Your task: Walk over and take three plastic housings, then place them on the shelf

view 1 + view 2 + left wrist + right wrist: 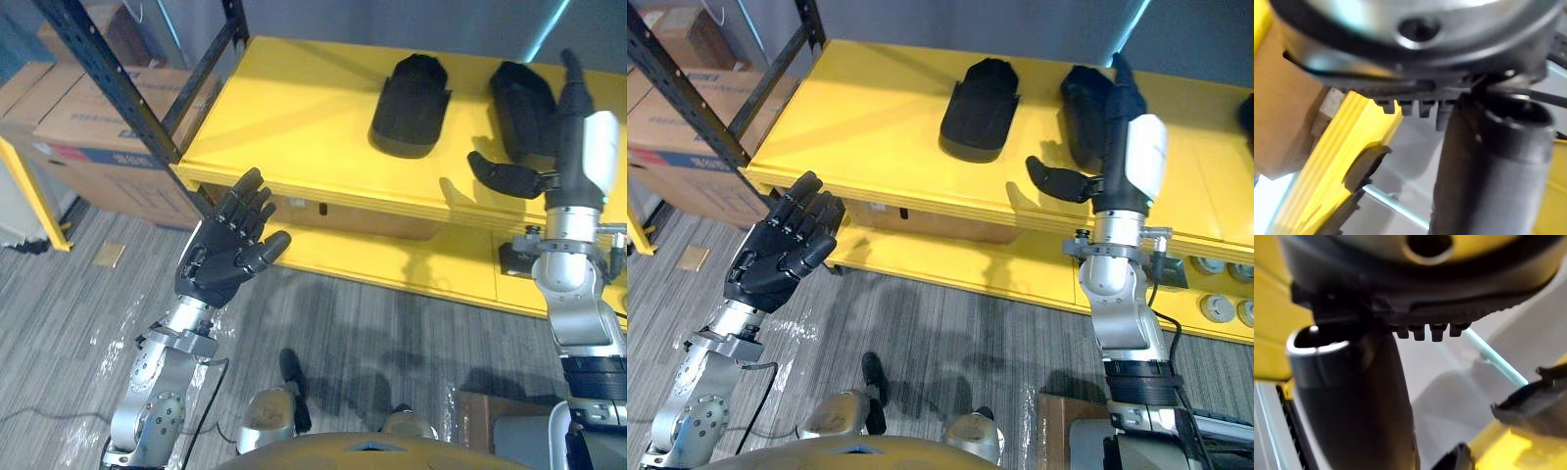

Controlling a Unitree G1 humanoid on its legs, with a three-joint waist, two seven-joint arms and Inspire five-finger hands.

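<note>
Starting at the right hand (1117, 166): up at three o'clock in the head views, fingers straight and close together, thumb stuck out toward nine, clutching nothing; hanging right by the second plastic housing (1084, 108) at its three, touching or not, cannot tell. Over to the left hand (225, 250): at eight o'clock, fingers spread and straight, empty, just off the shelf's front corner. Reads as the placing step, with all three housings down; so draw the right hand back toward six, thumb lifted clear of the housing's edge, no nudging; keep the left well off that corner. Now the storage: yellow shelf (294, 108), its top carrying the first plastic housing (411, 106) at twelve, the second at one and the third at the far right edge, apart from each other; lower deck (392, 264) holding a tan carton (343, 215) tucked beneath and round grey discs (1220, 308) at four; cardboard boxes (88, 127) at ten, closed, contents unseen.
</note>
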